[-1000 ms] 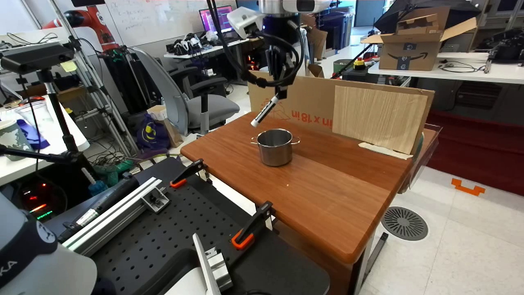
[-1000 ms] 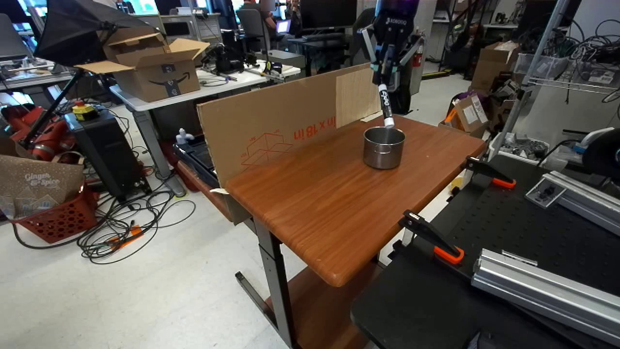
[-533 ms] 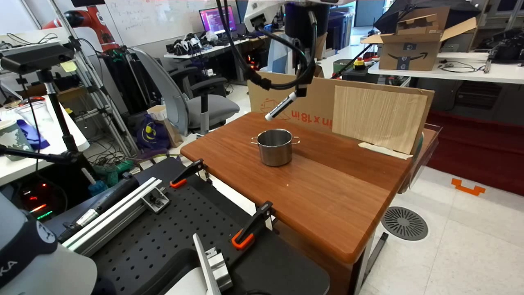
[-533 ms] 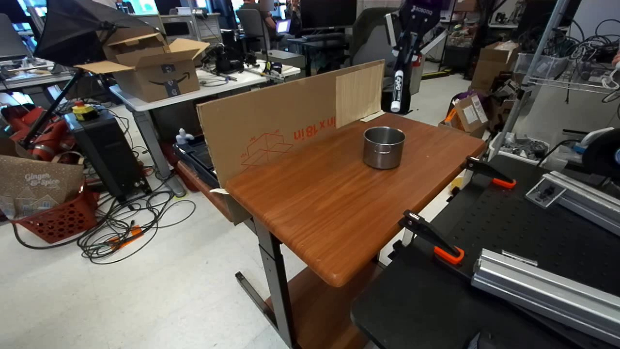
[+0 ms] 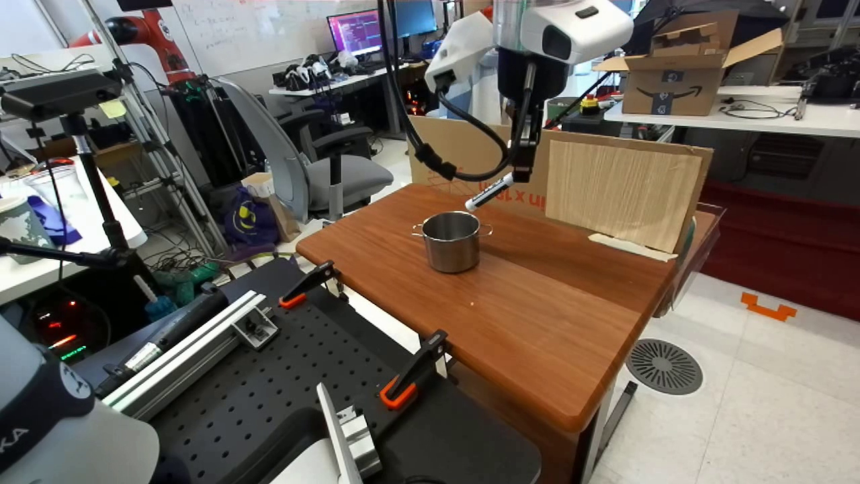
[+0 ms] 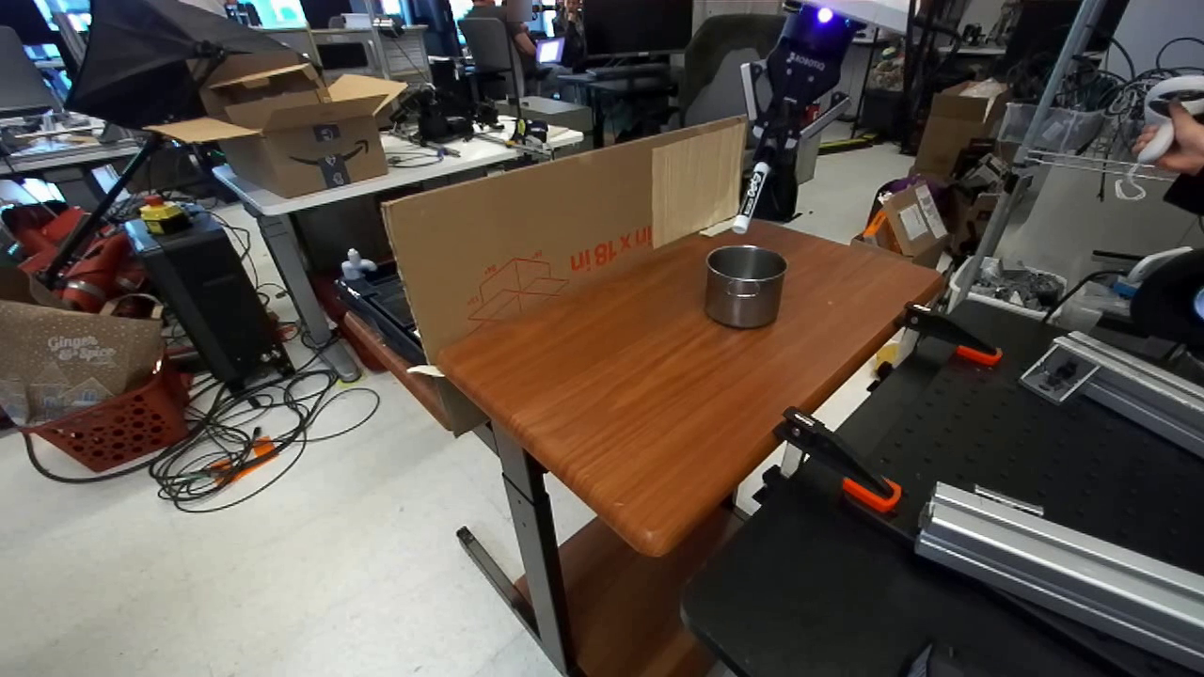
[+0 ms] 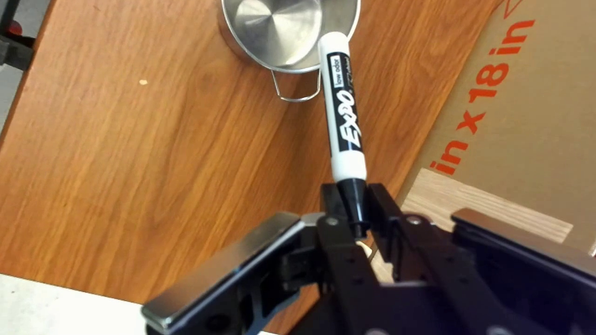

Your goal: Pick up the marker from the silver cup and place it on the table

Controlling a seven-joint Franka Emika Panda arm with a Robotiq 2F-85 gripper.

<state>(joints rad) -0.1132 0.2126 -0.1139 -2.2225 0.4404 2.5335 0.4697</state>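
The marker (image 7: 343,102) is a white pen with a black label and a black cap. My gripper (image 7: 354,204) is shut on its black cap end. The marker's white end points down at a slant, in the air; it also shows in both exterior views (image 5: 489,193) (image 6: 750,197). The silver cup (image 5: 452,252) stands upright on the brown wooden table (image 5: 537,323). In the wrist view the marker's white end overlaps the rim of the cup (image 7: 274,28). In both exterior views the marker is above and apart from the cup (image 6: 745,301).
A cardboard sheet (image 6: 527,244) with a light wood panel (image 5: 621,195) stands along one table edge. Black clamps (image 5: 416,366) with orange pads hold a black perforated bench (image 5: 302,376) against the opposite edge. A hand with a white controller (image 6: 1162,141) shows at an exterior view's edge.
My gripper has carried the marker sideways from over the cup, rising and then lowering a little. The marker leans more now. The hand with the controller has come into view.
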